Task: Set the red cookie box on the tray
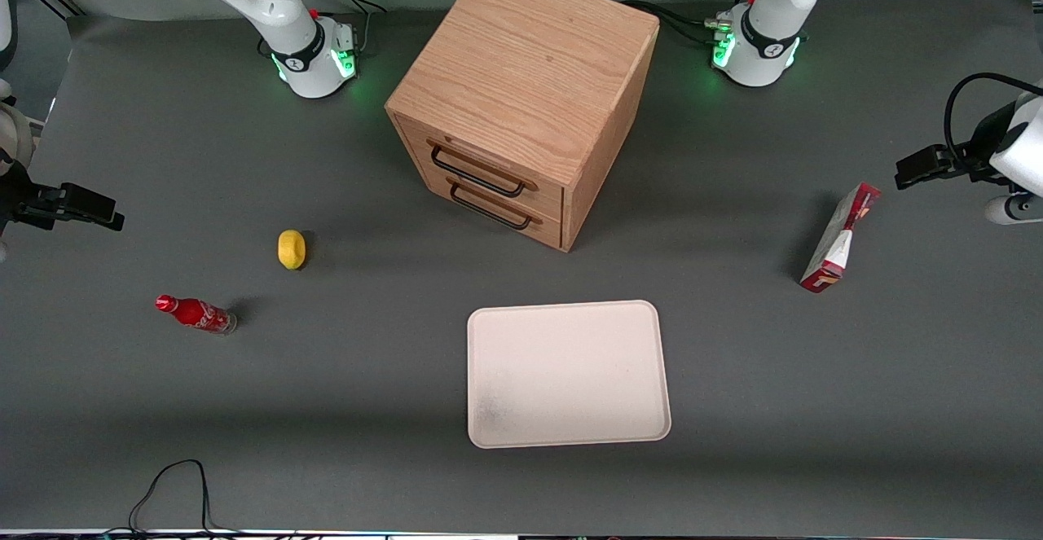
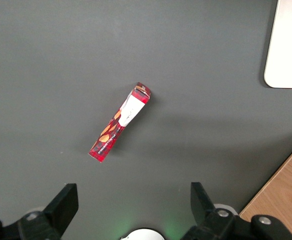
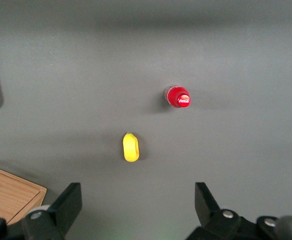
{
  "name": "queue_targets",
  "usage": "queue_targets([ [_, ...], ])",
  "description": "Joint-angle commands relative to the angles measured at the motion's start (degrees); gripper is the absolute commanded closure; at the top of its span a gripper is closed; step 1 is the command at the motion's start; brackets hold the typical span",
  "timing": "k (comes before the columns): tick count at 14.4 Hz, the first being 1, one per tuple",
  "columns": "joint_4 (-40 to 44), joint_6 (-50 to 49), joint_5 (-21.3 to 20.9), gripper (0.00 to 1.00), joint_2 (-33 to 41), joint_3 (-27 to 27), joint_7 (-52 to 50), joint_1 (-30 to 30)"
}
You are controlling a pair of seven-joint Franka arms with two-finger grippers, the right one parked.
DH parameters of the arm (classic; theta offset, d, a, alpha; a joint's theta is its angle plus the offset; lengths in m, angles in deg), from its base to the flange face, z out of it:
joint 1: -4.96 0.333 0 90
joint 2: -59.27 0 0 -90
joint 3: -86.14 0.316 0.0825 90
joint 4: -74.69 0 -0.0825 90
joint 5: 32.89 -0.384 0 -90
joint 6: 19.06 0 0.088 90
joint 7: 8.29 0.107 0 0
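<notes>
The red cookie box (image 1: 839, 239) stands on a long thin edge on the dark table, toward the working arm's end; its red, white and yellow print shows in the left wrist view (image 2: 119, 122). The pale cream tray (image 1: 570, 373) lies flat and bare, nearer the front camera than the cabinet, and one corner of it (image 2: 286, 45) reaches the wrist view. My gripper (image 1: 911, 172) hovers above the table, a little farther from the front camera than the box and apart from it. It is open wide (image 2: 134, 200) with nothing between its fingers.
A wooden two-drawer cabinet (image 1: 521, 100) stands mid-table, farther from the front camera than the tray, its corner (image 2: 286, 205) well away from my wrist. A lemon (image 1: 291, 248) lies and a small red soda bottle (image 1: 195, 313) stands toward the parked arm's end. A black cable (image 1: 171, 491) loops at the table's front edge.
</notes>
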Motion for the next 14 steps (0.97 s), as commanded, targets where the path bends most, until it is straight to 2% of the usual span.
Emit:
queue_targets([
  [1,0.7,-0.3,-0.1,0.0,0.0,0.9,-0.6,-1.3],
  [14,1.4,-0.5,0.8,0.0,-0.8,0.8,-0.3,-0.8],
])
